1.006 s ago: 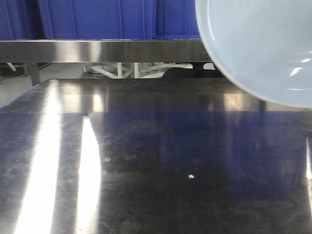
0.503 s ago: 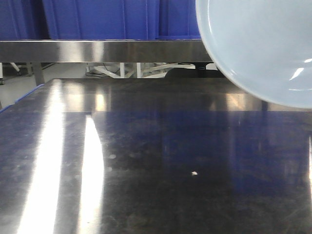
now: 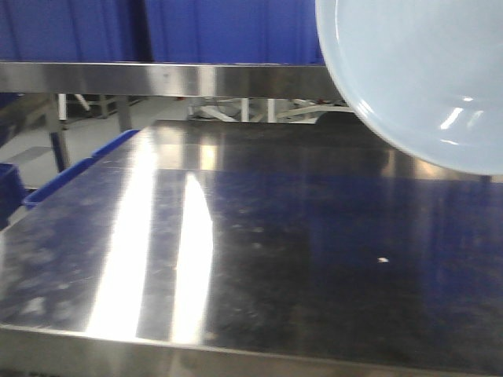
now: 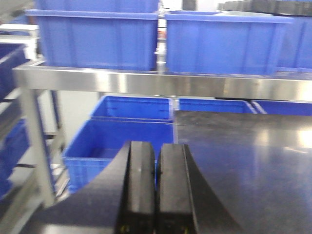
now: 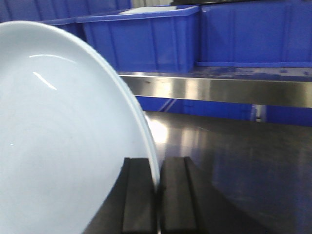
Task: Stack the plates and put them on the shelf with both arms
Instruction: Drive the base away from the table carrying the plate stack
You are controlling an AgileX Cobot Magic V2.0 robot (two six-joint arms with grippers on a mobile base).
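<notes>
Blue crates [image 5: 146, 41] fill the shelf [image 5: 219, 90] beyond the plate [image 5: 63, 136]

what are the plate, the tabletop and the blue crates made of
The plate looks like glazed ceramic or melamine: pale bluish-white, glossy, with sharp highlights; can't tell which. The tabletop looks like dark stainless steel, reflective with fine scratches and light streaks. The blue crates look like moulded plastic: matte, uniform colour, ribbed walls.
</notes>
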